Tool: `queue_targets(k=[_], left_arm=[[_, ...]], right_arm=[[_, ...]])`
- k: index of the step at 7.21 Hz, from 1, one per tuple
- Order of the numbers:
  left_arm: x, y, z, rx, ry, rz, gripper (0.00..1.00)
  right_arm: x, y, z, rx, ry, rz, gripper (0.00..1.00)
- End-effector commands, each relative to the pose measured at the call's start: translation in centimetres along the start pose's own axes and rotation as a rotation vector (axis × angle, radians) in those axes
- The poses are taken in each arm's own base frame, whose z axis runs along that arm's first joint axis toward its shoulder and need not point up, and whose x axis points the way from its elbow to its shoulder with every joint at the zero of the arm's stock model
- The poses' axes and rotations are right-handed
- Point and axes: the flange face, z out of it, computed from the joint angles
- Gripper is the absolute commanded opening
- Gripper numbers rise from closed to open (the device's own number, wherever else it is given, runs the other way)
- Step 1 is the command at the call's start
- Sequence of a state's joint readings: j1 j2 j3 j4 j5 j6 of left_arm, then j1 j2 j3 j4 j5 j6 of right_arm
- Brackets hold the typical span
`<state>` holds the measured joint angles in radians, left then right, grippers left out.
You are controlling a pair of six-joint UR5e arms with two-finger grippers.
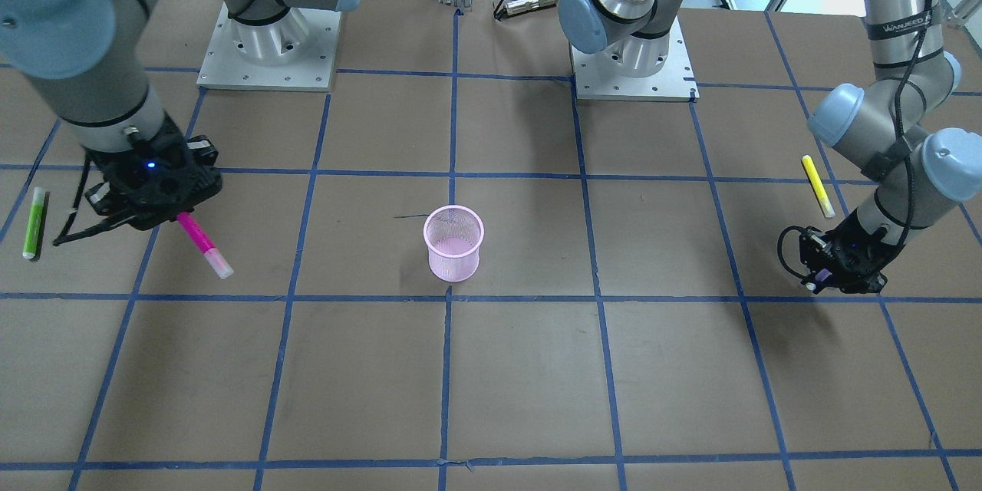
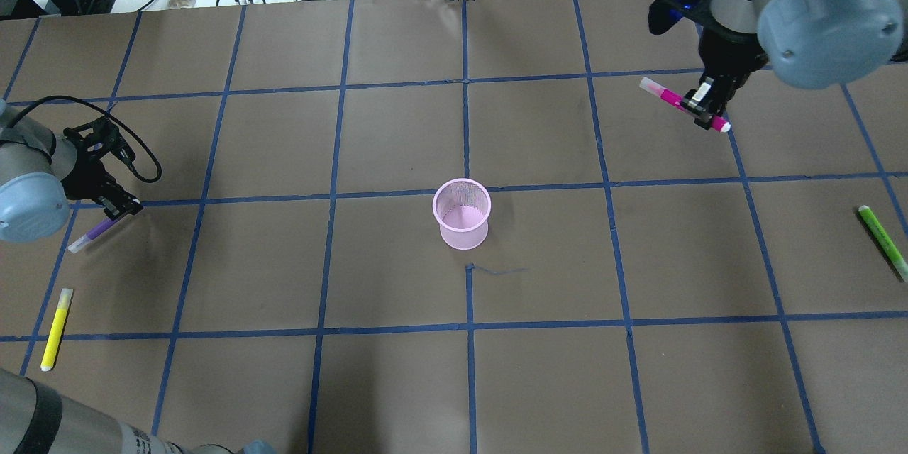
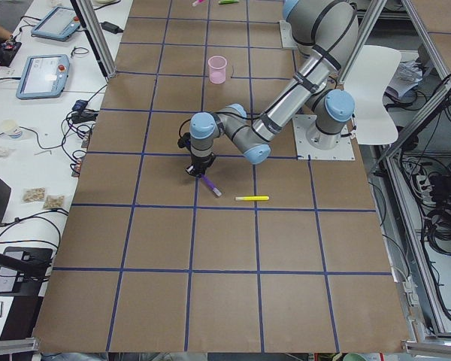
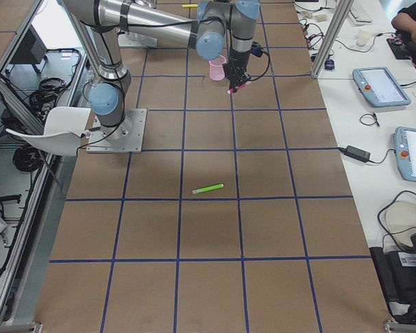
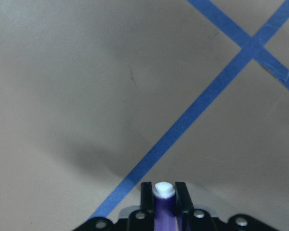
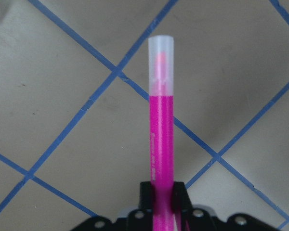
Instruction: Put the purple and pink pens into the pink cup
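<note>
The pink mesh cup (image 2: 462, 213) stands upright at the table's centre, also in the front view (image 1: 453, 242). My left gripper (image 2: 117, 213) is shut on the purple pen (image 2: 96, 233) low over the table, far left of the cup. In the left wrist view the purple pen (image 5: 164, 207) sits between the fingers. My right gripper (image 2: 702, 110) is shut on the pink pen (image 2: 667, 96) and holds it off the table, far right of and beyond the cup. The pink pen's clear cap points away from the gripper in the right wrist view (image 6: 161, 134).
A yellow pen (image 2: 56, 328) lies near my left arm at the table's left edge. A green pen (image 2: 883, 241) lies at the right edge. The two arm bases (image 1: 268, 54) (image 1: 633, 65) stand on the robot's side. Blue tape lines grid the brown table.
</note>
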<state>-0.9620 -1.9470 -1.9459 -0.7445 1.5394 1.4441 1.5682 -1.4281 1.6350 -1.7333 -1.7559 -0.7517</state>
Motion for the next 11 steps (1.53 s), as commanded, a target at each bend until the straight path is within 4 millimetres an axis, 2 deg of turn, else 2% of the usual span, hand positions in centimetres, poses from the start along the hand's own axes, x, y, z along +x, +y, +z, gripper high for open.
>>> queue_targets(k=[1, 2, 3, 4, 6, 9, 11], left_arm=[[1.1, -2.2, -1.9, 0.009, -0.020, -0.034, 0.00], [1.6, -2.9, -2.7, 0.006, -0.013, -0.063, 0.00], [2.6, -4.7, -4.4, 0.005, -0.036, -0.071, 0.00], [3.9, -6.3, -5.7, 0.002, -0.012, -0.100, 0.00], [5.3, -7.8, -7.2, 0.014, -0.009, -0.156, 0.00], [6.0, -8.3, -7.2, 0.024, 0.021, -0.184, 0.00], [6.2, -8.4, -6.9, 0.036, 0.041, -0.185, 0.00]], right_arm=[[-10.2, -7.3, -0.1, -0.098, 0.144, -0.206, 0.00], [-15.3, -11.1, -0.6, -0.146, 0.210, -0.331, 0.00], [-19.1, -14.2, 0.0, -0.213, 0.228, -0.429, 0.00], [-21.4, -16.2, 0.2, -0.240, 0.231, -0.472, 0.00], [-25.1, -17.8, 1.9, -0.298, 0.245, -0.489, 0.00], [-27.2, -18.2, 4.2, -0.359, 0.227, -0.537, 0.00], [-27.6, -18.1, 5.0, -0.394, 0.214, -0.553, 0.00]])
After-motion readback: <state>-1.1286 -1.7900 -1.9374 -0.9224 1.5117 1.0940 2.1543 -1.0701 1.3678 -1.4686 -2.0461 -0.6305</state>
